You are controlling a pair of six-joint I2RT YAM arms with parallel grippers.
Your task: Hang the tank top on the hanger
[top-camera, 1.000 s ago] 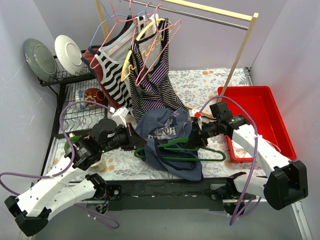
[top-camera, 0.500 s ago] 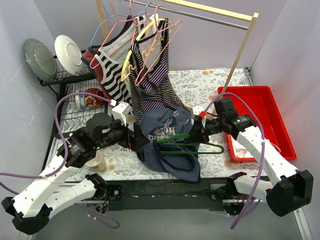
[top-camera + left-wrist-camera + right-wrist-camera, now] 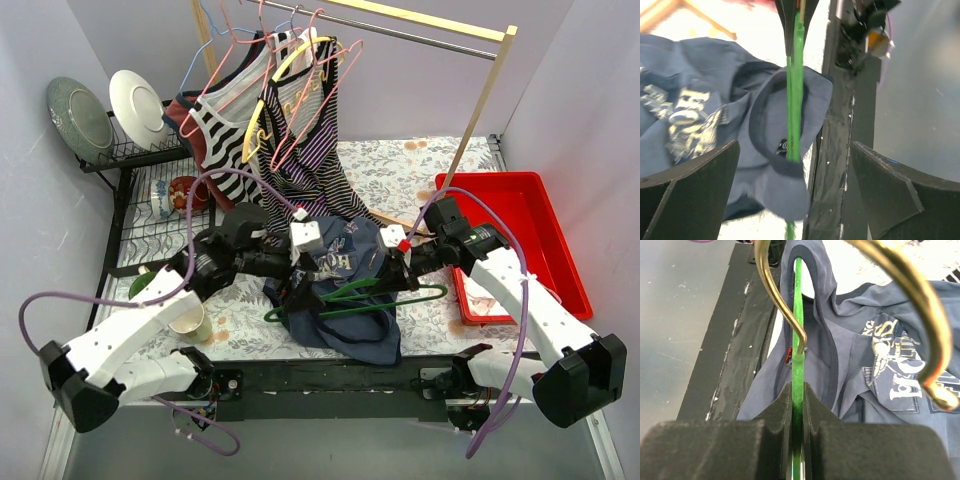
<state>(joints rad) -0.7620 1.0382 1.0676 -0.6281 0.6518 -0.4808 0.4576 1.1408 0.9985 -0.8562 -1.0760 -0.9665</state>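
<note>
The navy tank top (image 3: 345, 262) lies bunched on the flowered table, its pale print facing up. The green hanger (image 3: 425, 295) passes through it; one green arm runs inside the neck opening (image 3: 795, 90). My right gripper (image 3: 398, 268) is shut on the hanger (image 3: 798, 375) just below its gold hook (image 3: 785, 300), with the tank top (image 3: 880, 370) spread beyond. My left gripper (image 3: 298, 292) hovers over the top's left side, fingers (image 3: 690, 190) spread wide open and holding nothing; the tank top (image 3: 715, 115) and hanger lie between and below them.
A rail (image 3: 420, 25) at the back carries striped tops (image 3: 300, 150) on pink and yellow hangers. A red tray (image 3: 520, 215) sits at the right. A dish rack (image 3: 130, 150) with plates, a bowl and a cup (image 3: 190, 322) stands at the left.
My left gripper has opened and turned, shifting slightly right over the tank top's left side. The right gripper kept its grip on the hanger, which lifted slightly.
</note>
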